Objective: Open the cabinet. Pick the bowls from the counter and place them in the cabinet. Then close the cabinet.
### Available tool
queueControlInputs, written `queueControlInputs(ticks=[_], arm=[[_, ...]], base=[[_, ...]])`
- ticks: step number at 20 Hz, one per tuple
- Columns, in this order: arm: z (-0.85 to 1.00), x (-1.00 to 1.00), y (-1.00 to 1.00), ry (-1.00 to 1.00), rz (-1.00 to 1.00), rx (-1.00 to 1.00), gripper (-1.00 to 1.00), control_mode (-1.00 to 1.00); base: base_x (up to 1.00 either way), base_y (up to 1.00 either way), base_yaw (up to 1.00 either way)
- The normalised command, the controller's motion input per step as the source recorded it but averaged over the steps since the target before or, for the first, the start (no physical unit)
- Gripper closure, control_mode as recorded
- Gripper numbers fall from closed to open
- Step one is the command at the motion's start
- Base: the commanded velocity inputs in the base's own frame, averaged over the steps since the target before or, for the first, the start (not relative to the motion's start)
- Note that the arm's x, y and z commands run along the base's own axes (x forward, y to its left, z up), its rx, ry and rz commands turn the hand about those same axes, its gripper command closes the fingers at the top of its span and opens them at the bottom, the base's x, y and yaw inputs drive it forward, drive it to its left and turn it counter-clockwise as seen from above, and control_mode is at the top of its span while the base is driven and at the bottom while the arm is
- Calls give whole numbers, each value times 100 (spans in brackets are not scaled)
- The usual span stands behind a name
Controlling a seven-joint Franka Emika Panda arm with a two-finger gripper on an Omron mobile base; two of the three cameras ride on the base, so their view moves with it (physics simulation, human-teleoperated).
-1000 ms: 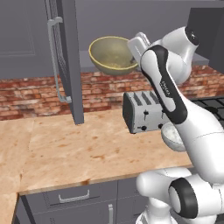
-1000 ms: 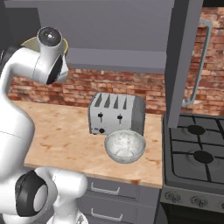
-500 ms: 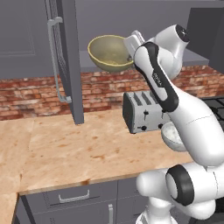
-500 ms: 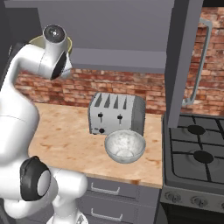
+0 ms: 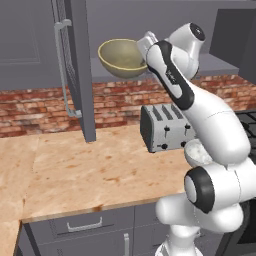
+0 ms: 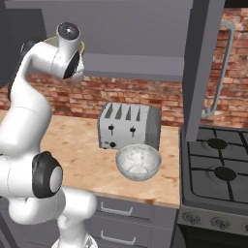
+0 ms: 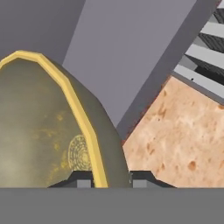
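Your two-finger gripper (image 7: 105, 177) is clamped on the rim of the round, glossy olive-tan bowl (image 5: 121, 57), one dark finger tip on each side of the rim in the hand view. The bowl hangs high in the air, up by the open space of the dark grey two-door cabinet (image 5: 75, 65), close over its grey bottom shelf (you cannot tell if it touches the shelf yet).

Now from big things to small ones. The cabinet is open, so that first step looks done: one door with its long silver bar handle (image 5: 64, 70) stands swung out on the left of the left base view, and the other door (image 6: 203, 63) stands out on the right of the right base view. The broad light tan stone-look counter (image 5: 75, 175) with reddish streaks lies below. On it stands a silver four-slot toaster (image 6: 130, 127), and that is not part of your job. Just in front of the toaster sits the round white bowl with grey marbling (image 6: 138, 162), alone on the counter.

So you look to be about midway. Left to do: set the olive bowl down inside, let go, fetch the white bowl, put it in too, then shut both doors.
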Motion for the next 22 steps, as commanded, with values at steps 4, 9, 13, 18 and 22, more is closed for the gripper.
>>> queueControlInputs(ticks=[4,9,13,18,22], arm=[[0,50,6,7,0,0,100,-100],[0,43,9,2,0,0,100,-100],[-2,31,16,0,0,0,100,-100],[-6,23,24,0,0,0,100,-100],[-8,18,23,0,0,0,100,-100]], base=[[0,0,0],[0,0,0],[0,0,0],[0,0,0],[0,0,0]])
